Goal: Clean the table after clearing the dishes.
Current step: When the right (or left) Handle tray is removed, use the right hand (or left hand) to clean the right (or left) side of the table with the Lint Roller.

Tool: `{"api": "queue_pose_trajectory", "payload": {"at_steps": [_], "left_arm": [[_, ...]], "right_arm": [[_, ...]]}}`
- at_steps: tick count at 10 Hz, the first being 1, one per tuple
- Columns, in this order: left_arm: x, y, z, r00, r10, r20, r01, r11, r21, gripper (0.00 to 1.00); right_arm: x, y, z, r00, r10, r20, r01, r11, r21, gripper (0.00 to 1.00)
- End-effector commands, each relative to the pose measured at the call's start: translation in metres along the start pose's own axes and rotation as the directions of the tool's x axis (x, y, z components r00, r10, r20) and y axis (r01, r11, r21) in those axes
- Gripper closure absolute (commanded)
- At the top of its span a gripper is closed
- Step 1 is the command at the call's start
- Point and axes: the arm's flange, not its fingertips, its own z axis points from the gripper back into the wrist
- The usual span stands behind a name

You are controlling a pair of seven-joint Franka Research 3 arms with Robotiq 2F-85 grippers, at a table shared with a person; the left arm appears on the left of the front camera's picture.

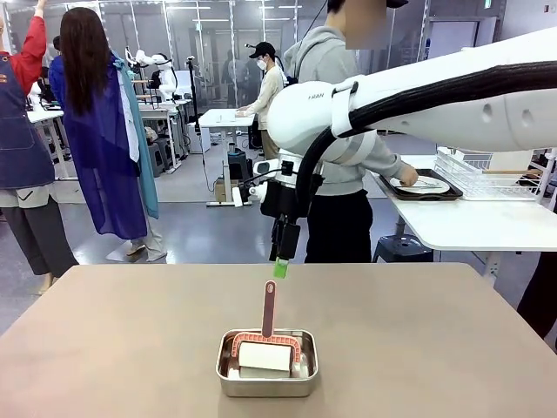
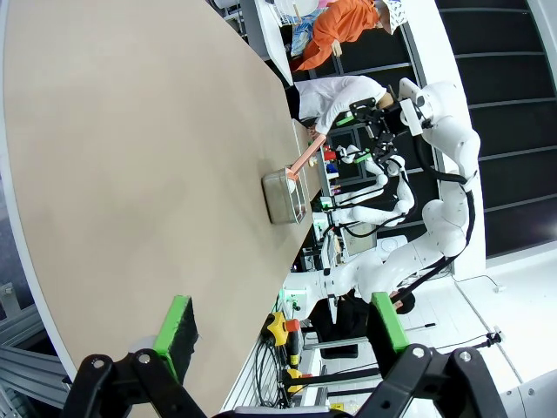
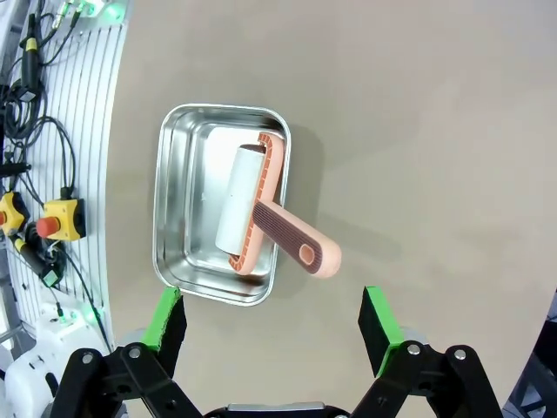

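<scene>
Hovering over the roller [image 1: 269, 309] with the right gripper [image 1: 280, 268] spread wide.
Pointing fingers-down, the right gripper hangs just above the roller's pink handle, green pads apart and holding nothing. The roller lies in the steel pan [image 1: 265, 384], handle propped over the far rim, near the middle of the robot-side edge of the table [image 1: 113, 348]. The left gripper [image 2: 283, 329] is likewise spread and empty by the table's edge, well apart from the pan. A white plate [image 1: 428, 185] sits on a dark tray [image 1: 440, 197] on the white side table [image 1: 470, 226], a person's hand [image 1: 406, 178] on it.
</scene>
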Motion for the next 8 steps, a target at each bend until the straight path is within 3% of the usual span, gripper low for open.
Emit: {"api": "queue_pose_trajectory", "payload": {"at_steps": [1, 8], "left_arm": [[-0.002, -0.003, 0.001, 1.0, 0.002, 0.004, -0.002, 1.0, 0.003, 0.0], [-0.002, -0.003, 0.001, 1.0, 0.002, 0.004, -0.002, 1.0, 0.003, 0.0]], "right_arm": [[0.008, -0.019, -0.007, 0.996, -0.076, -0.045, 0.078, 0.995, 0.056, 0.0], [0.027, -0.049, -0.057, 0.987, -0.104, -0.119, 0.122, 0.98, 0.157, 0.0]]}}
